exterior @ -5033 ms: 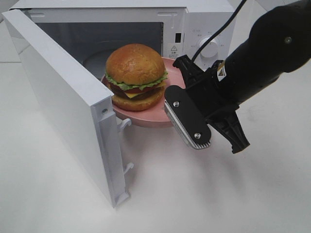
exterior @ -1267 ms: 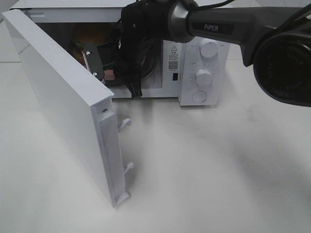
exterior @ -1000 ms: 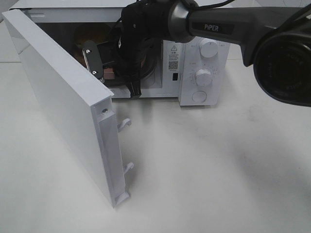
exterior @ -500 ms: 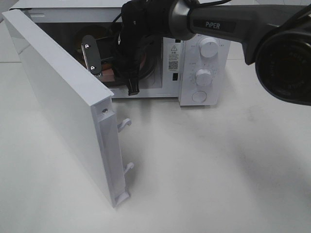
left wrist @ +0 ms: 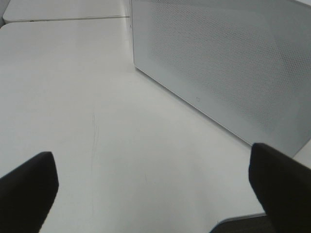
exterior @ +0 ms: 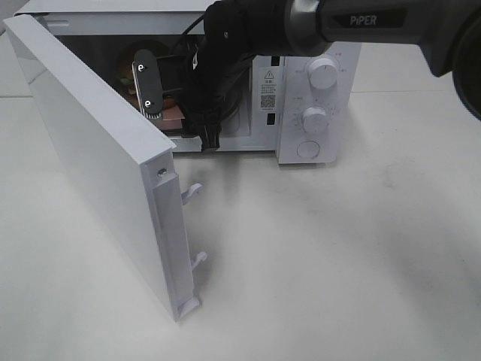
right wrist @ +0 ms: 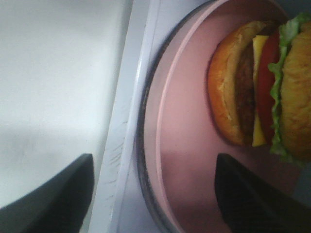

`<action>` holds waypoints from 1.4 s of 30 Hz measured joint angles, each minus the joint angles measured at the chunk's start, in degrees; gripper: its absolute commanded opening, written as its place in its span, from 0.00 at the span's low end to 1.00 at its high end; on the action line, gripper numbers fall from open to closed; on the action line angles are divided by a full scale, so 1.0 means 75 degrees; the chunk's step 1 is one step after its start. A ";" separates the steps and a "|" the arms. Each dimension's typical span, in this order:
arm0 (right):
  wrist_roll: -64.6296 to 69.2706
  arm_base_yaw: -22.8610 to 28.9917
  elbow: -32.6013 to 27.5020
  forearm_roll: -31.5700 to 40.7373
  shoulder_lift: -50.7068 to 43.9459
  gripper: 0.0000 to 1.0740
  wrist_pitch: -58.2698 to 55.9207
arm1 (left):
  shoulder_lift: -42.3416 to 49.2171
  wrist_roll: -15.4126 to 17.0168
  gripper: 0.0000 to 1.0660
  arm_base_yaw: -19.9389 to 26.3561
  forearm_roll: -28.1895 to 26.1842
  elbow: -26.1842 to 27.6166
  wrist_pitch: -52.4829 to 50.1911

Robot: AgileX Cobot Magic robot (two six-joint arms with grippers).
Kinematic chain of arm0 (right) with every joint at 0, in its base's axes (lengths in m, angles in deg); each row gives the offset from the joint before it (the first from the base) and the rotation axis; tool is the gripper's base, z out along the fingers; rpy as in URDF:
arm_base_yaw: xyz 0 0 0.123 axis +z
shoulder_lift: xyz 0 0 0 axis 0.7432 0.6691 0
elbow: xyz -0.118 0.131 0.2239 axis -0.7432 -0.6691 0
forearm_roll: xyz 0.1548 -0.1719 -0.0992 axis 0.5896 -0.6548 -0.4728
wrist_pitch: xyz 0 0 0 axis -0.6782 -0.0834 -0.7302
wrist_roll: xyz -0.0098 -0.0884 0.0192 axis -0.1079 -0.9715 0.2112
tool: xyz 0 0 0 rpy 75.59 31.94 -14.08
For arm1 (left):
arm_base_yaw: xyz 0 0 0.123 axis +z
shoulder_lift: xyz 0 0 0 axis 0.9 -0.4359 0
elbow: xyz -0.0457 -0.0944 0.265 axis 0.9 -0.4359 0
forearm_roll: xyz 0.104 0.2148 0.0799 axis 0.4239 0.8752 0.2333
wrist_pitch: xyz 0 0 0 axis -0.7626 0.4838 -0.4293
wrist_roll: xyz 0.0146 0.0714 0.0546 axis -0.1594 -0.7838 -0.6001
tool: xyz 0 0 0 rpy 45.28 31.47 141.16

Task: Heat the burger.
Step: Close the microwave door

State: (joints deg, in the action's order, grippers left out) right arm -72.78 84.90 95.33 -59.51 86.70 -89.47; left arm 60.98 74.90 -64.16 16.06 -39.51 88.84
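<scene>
right gripper (right wrist: 150, 194): jaws spread wide, holding nothing, plate (right wrist: 184, 126) rim between them | left gripper (left wrist: 155, 194): wide open, empty, facing the door (exterior: 98, 165) | risk: a finger could snag that rim on backing out and drag the plate over the sill; the arm could bump the door | burger (right wrist: 252, 87): on the plate inside the microwave (exterior: 312, 83), just beyond the fingertips, untouched

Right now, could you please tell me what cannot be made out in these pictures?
The burger: mostly hidden in the high view by the right gripper and the door; cut off by the edge in the right wrist view.
The microwave dial labels: too small in the high view.
The left gripper: outside the high view; its wrist view shows only blurred fingertips.
</scene>
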 measured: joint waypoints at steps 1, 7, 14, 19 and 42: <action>0.0046 0.0000 -0.0153 -0.0008 -0.0069 0.70 0.0069 | 0.0000 0.0000 0.94 0.0000 0.0000 0.0000 0.0000; 0.0115 -0.0023 -0.0772 0.0000 -0.0489 0.70 0.0306 | 0.0000 0.0000 0.94 0.0000 0.0000 0.0000 0.0000; 0.0130 -0.0099 -0.1505 -0.0008 -0.0879 0.70 0.0611 | 0.0000 0.0000 0.94 0.0000 0.0000 0.0000 0.0000; 0.0130 -0.0099 -0.2177 -0.0008 -0.1283 0.70 0.0970 | 0.0000 0.0000 0.94 0.0000 0.0000 0.0000 0.0000; 0.0626 -0.0214 -0.4492 -0.0008 -0.3270 0.70 0.1841 | 0.0000 0.0000 0.94 0.0000 0.0000 0.0000 0.0000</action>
State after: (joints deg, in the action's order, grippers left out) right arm -68.08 83.29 61.64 -59.57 62.17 -75.66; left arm 60.98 74.90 -64.16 16.06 -39.51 88.84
